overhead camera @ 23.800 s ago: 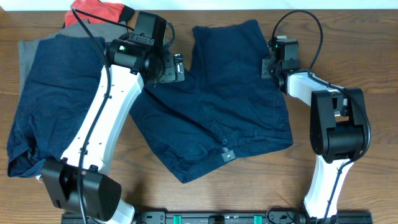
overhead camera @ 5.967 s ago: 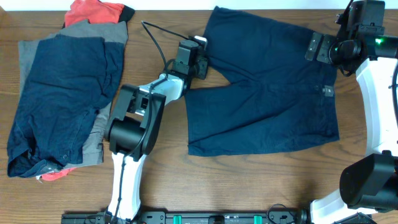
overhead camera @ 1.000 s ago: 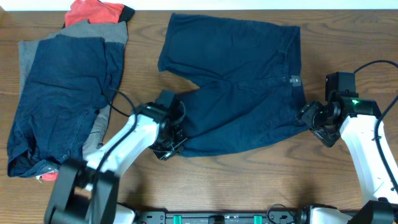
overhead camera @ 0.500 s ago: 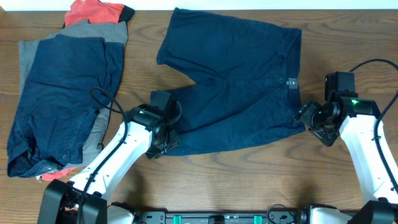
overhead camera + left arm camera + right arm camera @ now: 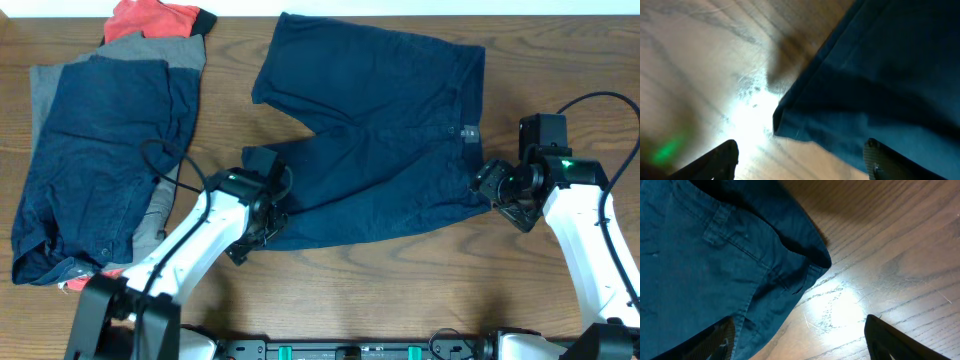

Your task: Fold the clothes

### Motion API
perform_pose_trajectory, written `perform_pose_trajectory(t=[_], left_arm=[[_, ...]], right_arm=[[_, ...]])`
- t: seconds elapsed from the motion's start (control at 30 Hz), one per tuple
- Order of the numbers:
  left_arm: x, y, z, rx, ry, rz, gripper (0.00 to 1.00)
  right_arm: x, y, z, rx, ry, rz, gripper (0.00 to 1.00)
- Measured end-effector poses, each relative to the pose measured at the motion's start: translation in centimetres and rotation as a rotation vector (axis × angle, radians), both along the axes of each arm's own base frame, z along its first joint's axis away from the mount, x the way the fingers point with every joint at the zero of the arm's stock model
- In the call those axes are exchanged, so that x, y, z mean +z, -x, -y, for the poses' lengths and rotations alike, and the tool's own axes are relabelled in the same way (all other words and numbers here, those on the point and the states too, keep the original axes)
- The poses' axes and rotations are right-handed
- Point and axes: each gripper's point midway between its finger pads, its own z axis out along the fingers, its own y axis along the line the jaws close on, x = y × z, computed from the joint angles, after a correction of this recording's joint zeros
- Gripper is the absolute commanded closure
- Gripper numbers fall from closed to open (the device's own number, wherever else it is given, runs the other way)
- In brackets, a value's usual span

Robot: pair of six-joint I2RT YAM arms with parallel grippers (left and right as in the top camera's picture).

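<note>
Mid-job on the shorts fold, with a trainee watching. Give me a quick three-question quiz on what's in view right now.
1. True or false: the left gripper is shut on the shorts.
2. Which part of the shorts lies by the right gripper? A: leg hem. B: waistband end. C: crotch.
3. Fill in: the pile left of the shorts is topped by a ____ garment.
Key: 1 false, its jaws are open; 2 B; 3 navy.
</note>
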Motion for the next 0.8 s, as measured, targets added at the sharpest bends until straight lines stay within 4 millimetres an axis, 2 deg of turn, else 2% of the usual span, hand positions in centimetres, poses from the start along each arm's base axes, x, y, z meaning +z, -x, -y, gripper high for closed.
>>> perform_pose_trajectory(t=[0.17,0.23,0.37,0.5,0.63,0.73,0.8], left_arm=[[-1.5,-0.1,0.1,0.010,-0.013,-0.034,0.17],[-1.7,-0.1,0.1,0.016,-0.015,-0.040,0.23],[-1.7,-0.1,0.1,0.021,-0.012,-0.038,0.26],[-1.7,-0.2,0.2,0.028,-0.010,-0.033,0.58],[-1.8,-0.6,0.6,0.018,-0.001,-0.020,0.66],[-2.1,-0.5,0.9,0.010,0.004,-0.027,0.67],[-2.4,-0.4,1.1,0.009,0.011,-0.038,0.75]], right_arm=[[0.0,0.0,0.0,0.000,0.000,0.000,0.19],[0.0,0.0,0.0,0.002,0.000,-0.001,0.19],[0.0,0.0,0.0,0.003,0.001,-0.001,0.19],[0.0,0.0,-0.1,0.004,-0.003,0.001,0.19],[0.0,-0.1,-0.2,0.006,-0.012,0.005,0.19],[0.1,-0.3,-0.3,0.007,-0.014,0.011,0.19],[0.1,-0.3,-0.3,0.007,-0.014,0.013,0.18]])
